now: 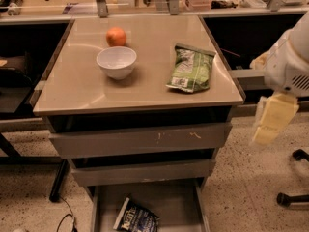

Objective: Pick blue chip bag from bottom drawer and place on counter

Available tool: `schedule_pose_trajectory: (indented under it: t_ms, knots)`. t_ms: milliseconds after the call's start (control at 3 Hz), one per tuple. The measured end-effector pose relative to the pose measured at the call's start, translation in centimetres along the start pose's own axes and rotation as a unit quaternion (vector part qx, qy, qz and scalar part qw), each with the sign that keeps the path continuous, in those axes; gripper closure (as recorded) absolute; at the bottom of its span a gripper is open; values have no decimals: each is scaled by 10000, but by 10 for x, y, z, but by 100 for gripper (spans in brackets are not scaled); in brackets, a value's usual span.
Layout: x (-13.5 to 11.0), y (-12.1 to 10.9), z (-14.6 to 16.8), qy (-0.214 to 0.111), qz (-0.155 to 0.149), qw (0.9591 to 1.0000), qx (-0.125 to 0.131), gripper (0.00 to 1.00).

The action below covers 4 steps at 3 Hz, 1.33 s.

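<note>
One blue bag (136, 220) lies in open bottom drawer (179, 202), left of middle. Pincer (265, 132) hangs right of counter (77, 83), well apart from bag; it is open.

Pale-yellow, blocky tool (269, 124) at far right; above it, a rounded white arm shell (289, 52) with vent slits (300, 83).
</note>
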State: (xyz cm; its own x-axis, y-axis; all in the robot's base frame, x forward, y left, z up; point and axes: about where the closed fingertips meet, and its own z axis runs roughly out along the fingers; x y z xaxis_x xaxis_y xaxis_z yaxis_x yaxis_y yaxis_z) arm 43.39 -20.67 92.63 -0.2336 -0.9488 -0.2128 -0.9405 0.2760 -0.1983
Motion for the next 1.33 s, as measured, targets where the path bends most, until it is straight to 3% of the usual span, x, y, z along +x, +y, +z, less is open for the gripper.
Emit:
schedule_pose_trajectory:
  t_ms: [333, 667, 1000, 1333]
  knots:
    - [14, 33, 63, 135, 224, 9976, -646, 0]
    - [14, 33, 63, 135, 224, 9976, -646, 0]
    - [11, 62, 95, -25, 288, 9941, -1041, 0]
    - [-6, 109, 150, -289, 343, 9869, -1548, 0]
